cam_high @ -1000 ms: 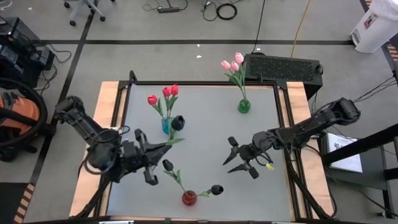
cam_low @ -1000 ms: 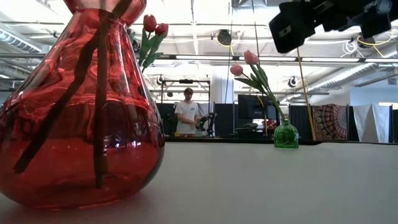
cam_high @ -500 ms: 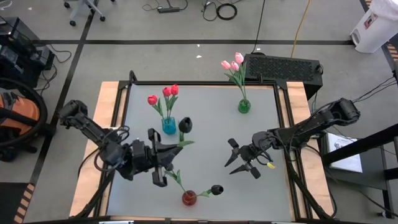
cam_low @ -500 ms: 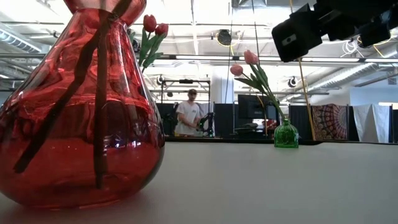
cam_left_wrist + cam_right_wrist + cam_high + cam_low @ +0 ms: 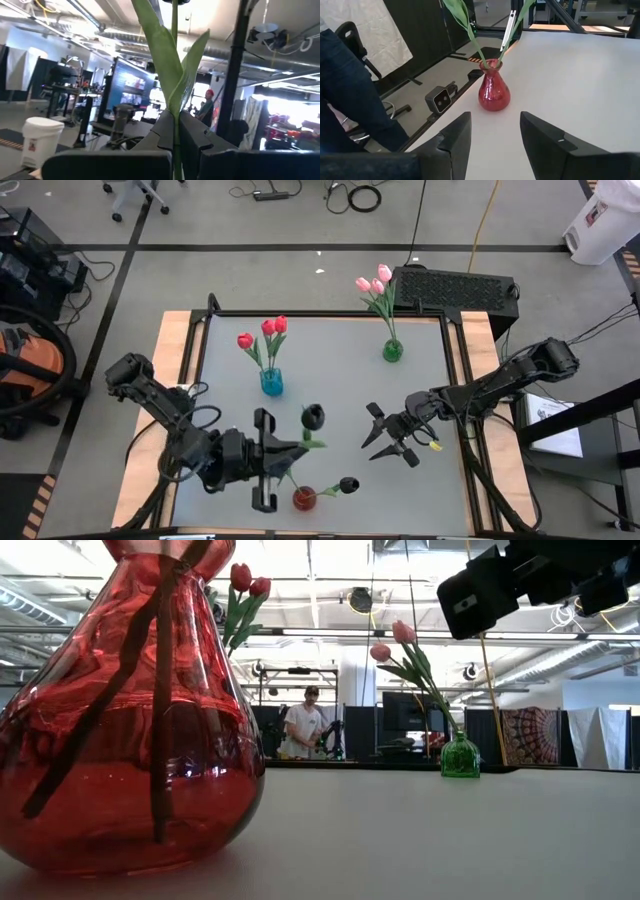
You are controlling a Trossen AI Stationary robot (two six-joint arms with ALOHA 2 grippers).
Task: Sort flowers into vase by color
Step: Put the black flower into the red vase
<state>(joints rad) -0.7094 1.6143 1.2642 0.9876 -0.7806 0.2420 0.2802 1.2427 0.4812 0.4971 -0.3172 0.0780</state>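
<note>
Nowhere on the red vase [image 5: 130, 710] is any writing legible.

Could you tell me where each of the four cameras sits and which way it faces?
High view: overhead, straight down on the grey table; both arms show, left gripper and right gripper.
Low view: table height, level past the red glass vase into the room; a dark arm part shows top right.
Left wrist view: on the left arm, facing the room; its fingers clamp a green tulip stem.
Right wrist view: on the right arm; open fingers frame that vase.
Shared: high, low and right wrist views all show the red vase.
</note>
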